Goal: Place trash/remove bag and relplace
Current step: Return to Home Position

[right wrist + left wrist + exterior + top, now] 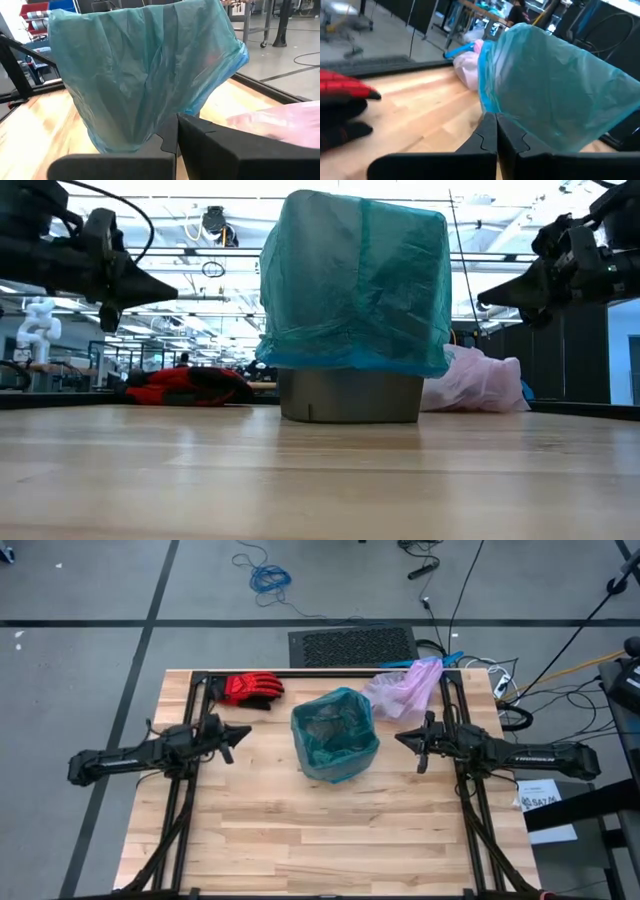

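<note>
Job looks done — the left end effector [244, 730] and right end effector [401, 737], both pressed together and empty, wait clear of the bin [350, 398], which wears the teal liner [345, 752]. The bag [405, 690] lies on the surface [300, 830] just beside it.

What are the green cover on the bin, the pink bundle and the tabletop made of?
The green cover looks like thin, glossy, see-through plastic film: it wrinkles and drapes. The pink bundle seems similar film, crumpled. The tabletop looks like pale, smooth-finished wood: jointed strips with visible grain.
</note>
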